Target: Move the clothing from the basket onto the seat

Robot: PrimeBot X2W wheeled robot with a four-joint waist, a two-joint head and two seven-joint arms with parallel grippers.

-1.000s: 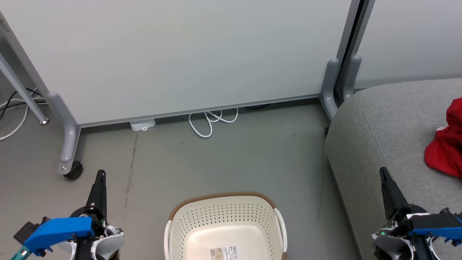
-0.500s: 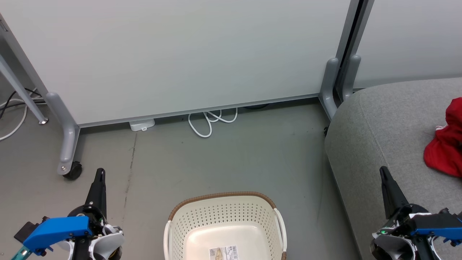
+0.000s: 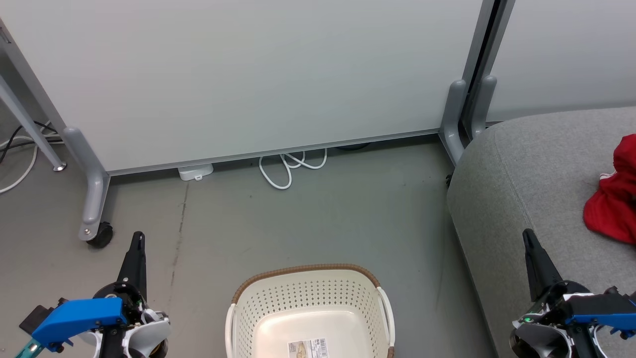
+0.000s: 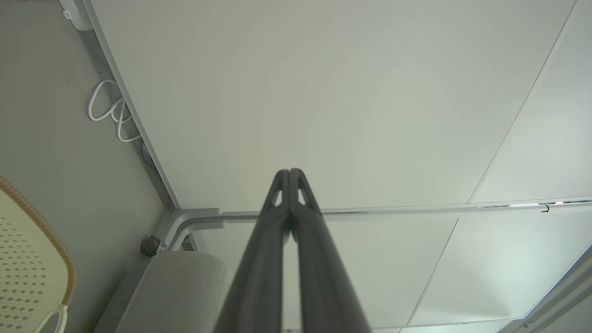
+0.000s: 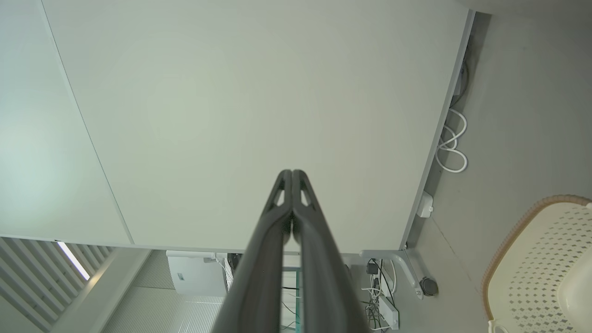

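Evidently near the end. Cream-white perforated plastic basket (image 3: 308, 294) with a brown woven-look rim stands on the grey floor (image 3: 323, 219), just off the near corner of the large grey fabric seat (image 3: 521, 174). The basket bottom that shows is bare except for a label sticker (image 3: 308, 346). Its nearest part is cut off by the picture's edge, so I cannot vouch for all of it.

Bright red soft clothing (image 3: 613, 199) lies heaped on the seat top, well in from the edge facing the basket, and runs out of the head view. Whether it is one garment or two, cannot tell.

Left gripper (image 3: 137, 238) hangs over the floor to the basket's left. Right gripper (image 3: 526, 236) is above the seat's basket-side edge. On both, the fingers (image 4: 268, 240) are pressed together, pinching nothing.

Judgement: a parked pose, clear of basket and cloth, since nothing seems left to lift.
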